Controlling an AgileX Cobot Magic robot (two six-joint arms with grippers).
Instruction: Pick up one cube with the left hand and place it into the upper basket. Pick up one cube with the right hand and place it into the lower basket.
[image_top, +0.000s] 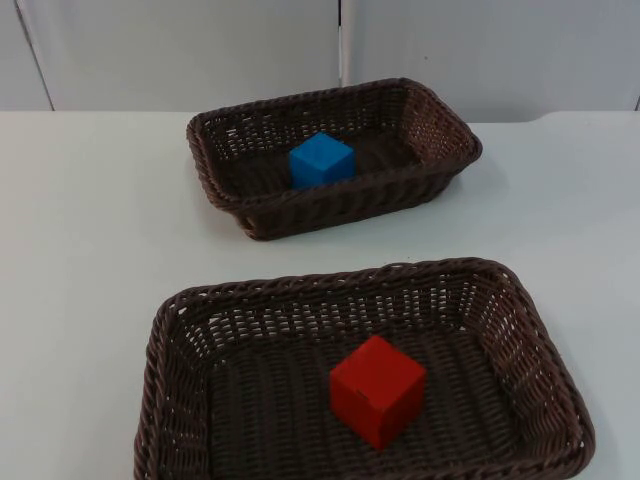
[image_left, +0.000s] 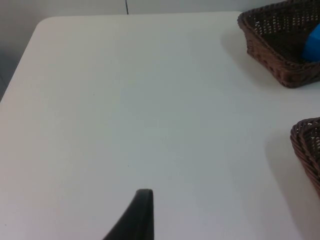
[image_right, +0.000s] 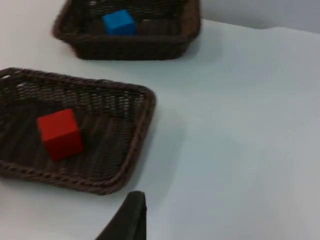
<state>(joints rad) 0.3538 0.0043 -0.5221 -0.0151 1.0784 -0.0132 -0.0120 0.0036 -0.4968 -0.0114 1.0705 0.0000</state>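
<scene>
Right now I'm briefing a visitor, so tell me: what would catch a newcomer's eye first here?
The red cube lying in the lower basket nearest the camera, bright against the dark brown wicker. Next, the blue cube in the upper basket by the grey wall. Both baskets stand apart on the white table.

Looks like a lab or robot test station to me, not a home: I'm working over a plain white table top (image_top: 90, 250) that ends at a bare grey partition wall (image_top: 180, 50) with a panel seam. The props are staged, two dark brown woven wicker baskets (image_top: 440, 130) (image_top: 170, 400) holding a blue plastic cube (image_top: 322, 160) and a red plastic cube (image_top: 378, 388).
</scene>
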